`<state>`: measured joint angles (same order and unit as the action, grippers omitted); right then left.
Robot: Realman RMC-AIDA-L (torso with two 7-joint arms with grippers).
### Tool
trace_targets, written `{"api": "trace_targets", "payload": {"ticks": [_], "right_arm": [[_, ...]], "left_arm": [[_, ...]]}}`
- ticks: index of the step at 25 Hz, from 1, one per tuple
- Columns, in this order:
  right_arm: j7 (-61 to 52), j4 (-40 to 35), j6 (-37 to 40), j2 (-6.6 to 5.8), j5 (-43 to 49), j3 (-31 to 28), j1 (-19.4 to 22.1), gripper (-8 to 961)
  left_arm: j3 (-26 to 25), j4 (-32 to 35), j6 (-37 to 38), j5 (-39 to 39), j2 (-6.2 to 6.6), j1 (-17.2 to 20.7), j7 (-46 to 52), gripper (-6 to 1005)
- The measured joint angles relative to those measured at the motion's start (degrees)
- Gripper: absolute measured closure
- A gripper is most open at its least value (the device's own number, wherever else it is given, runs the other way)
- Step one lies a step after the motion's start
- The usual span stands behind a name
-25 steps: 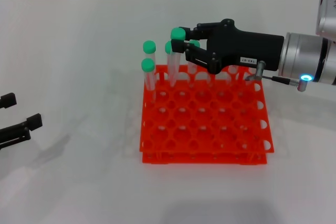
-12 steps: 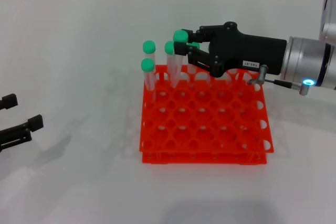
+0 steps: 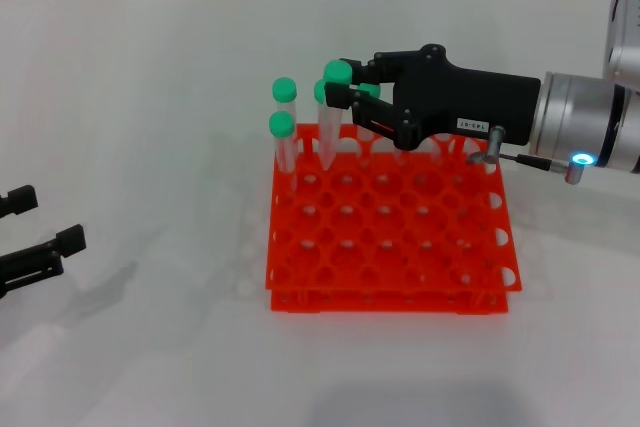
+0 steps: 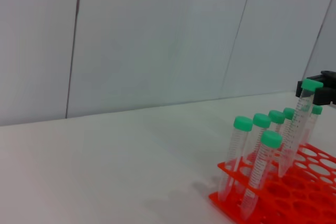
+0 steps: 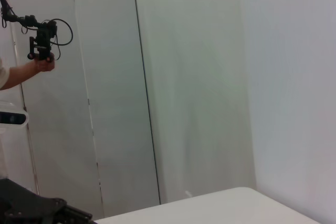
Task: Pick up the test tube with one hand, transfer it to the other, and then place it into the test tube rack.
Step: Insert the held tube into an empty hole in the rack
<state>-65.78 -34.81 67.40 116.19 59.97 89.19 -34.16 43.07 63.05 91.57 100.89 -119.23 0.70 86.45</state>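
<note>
The right gripper [image 3: 345,97] — the one with the small white label — is clamped on the test tube [image 3: 330,117] just under its green cap, holding it tilted with its lower end at a hole in the second row from the far edge of the test tube rack [image 3: 390,232]. Other green-capped tubes [image 3: 283,125] stand near the rack's far left corner. The left gripper [image 3: 40,232] sits parked at the table's left edge — its fingers spread apart.

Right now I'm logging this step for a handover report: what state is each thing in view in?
test tube: gripped just below its green cap, tilted, lower end at the rack's second row from the far edge.
right gripper: shut on the test tube, over the rack's far edge.
left gripper: open, holding nothing, off to the left of the rack.
test tube rack: flat on the table, mostly unfilled.
other tubes: capped, standing in the rack's far-left corner.
</note>
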Motion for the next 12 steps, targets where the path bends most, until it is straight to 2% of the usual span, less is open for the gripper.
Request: {"api": "trace_targets", "payload": {"ticks": [12], "right_arm": [[0.1, 0.0, -0.1, 0.00, -0.2, 0.2, -0.2, 666]], "left_arm": [[0.3, -0.2, 0.1, 0.0, 0.06, 0.1, -0.1, 110]]}}
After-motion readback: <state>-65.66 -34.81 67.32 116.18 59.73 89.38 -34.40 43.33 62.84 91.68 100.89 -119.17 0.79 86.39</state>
